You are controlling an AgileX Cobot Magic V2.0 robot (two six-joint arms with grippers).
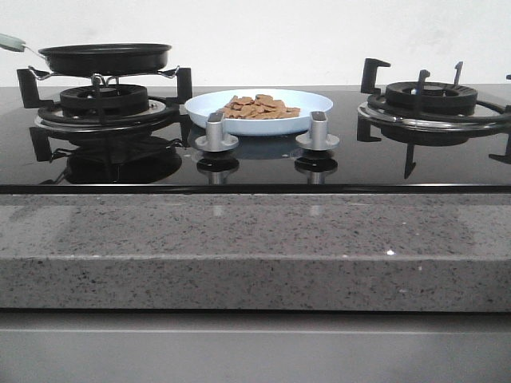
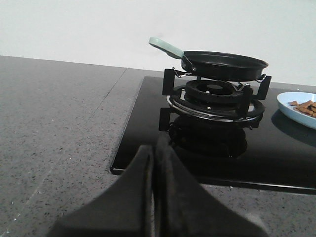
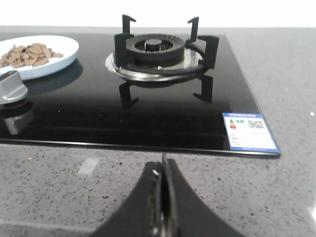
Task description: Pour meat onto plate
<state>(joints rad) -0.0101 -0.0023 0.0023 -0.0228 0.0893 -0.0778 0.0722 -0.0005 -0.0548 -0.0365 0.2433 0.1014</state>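
One heap of meat (image 1: 261, 107) lies on the plate (image 1: 319, 101), spread across its middle in flat reddish-brown pieces. The plate sits on the black glass hob (image 1: 263, 163), centred between the two burners and toward the hob's back edge. Just in front of it stand two knobs (image 1: 216, 132), side by side and well short of the hob's front edge. On the left burner (image 1: 105, 102) rests a black pan (image 1: 105, 57), its pale green handle (image 1: 11, 41) pointing off past the hob's left edge; whether anything is in the pan cannot be told from this low angle. The right burner (image 1: 432, 100) has nothing on it. A sticker (image 3: 250, 131) sits at the hob's front right corner. Around the hob runs a grey speckled counter (image 1: 255, 255). The left gripper (image 2: 153, 153) hangs over the counter near the hob's front left corner, its fingers pressed together on nothing. The right gripper (image 3: 162, 170) hangs over the counter by the hob's front edge, likewise clenched and empty.
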